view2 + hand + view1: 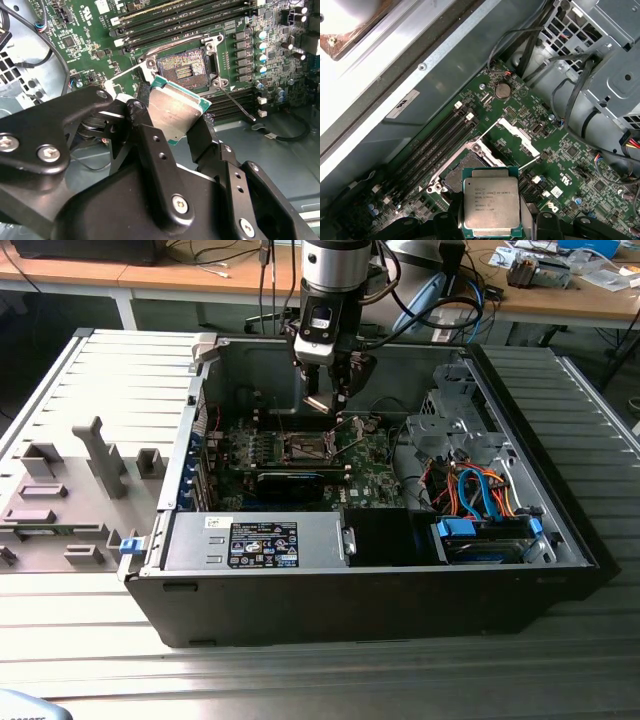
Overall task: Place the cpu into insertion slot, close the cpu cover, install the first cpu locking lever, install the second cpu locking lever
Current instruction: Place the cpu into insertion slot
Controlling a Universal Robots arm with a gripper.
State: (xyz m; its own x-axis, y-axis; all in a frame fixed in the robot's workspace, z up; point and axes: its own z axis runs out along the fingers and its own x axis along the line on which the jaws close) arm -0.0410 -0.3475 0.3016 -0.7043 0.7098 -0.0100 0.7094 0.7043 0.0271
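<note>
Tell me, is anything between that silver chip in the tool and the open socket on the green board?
Nothing: in the second wrist view only air separates the cpu from the insertion slot, whose contacts lie uncovered.

Nothing stands between the cpu (491, 200) in the gripper (172, 117) and the insertion slot (186, 67); the cpu cover (519, 136) stands raised clear, memory slots (437, 145) border one edge, a drive cage (455, 425) crowds the exterior view's right

Silver cpu (491, 207) above open insertion slot (182, 67)
</note>
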